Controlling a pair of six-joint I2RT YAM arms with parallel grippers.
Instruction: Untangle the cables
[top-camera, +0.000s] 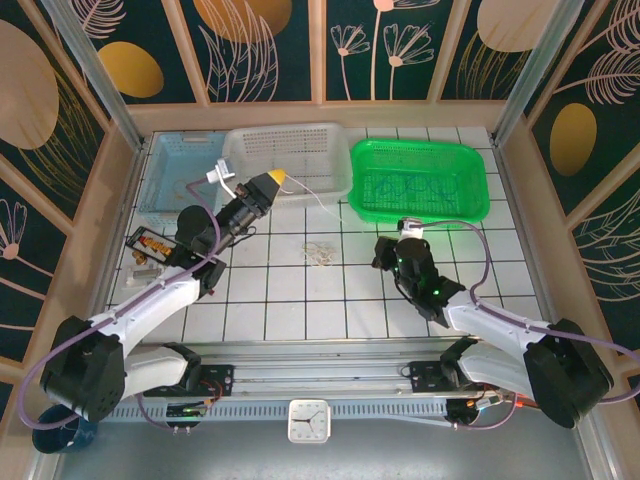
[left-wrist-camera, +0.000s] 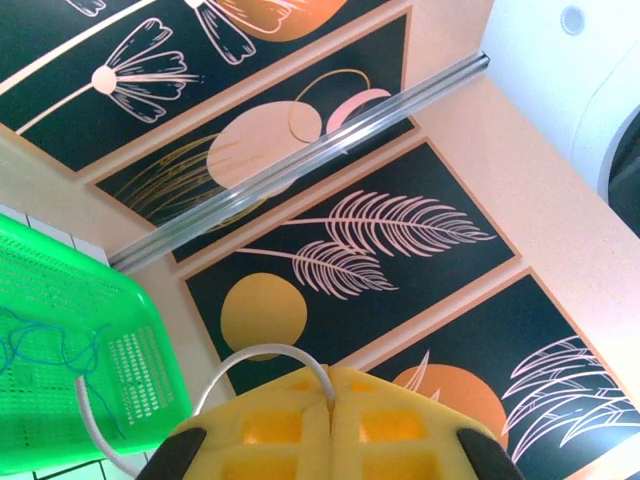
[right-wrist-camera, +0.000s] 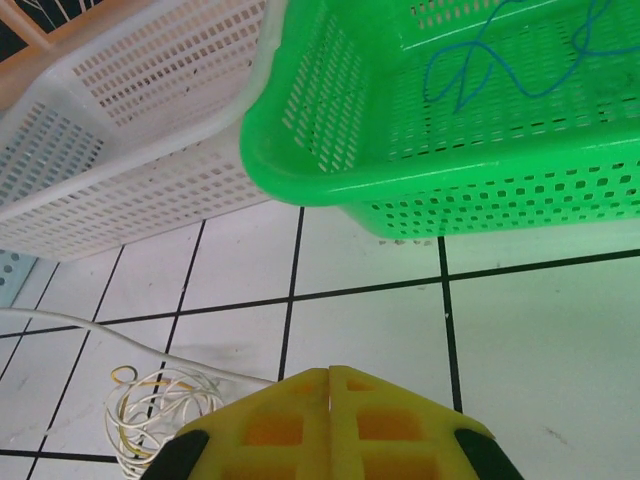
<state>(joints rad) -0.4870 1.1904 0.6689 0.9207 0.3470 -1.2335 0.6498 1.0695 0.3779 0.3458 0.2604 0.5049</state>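
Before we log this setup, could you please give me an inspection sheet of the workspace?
Surface: white tiled table.
Job's things: cables tangled mid-table.
Clutter: black tray at left; blue basket, white basket, green basket along the far edge; blue thread in the green one.
Grippers: left gripper raised, shut on a white wire; right gripper shut, near the tangle.
Cables: purple hoses along both arms.
Surroundings: floral wall panels; clock at the near edge.

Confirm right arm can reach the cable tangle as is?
Probably yes. The cables lie on open tiles just left of the right gripper, nothing between them; its jaws are shut and would need opening first.
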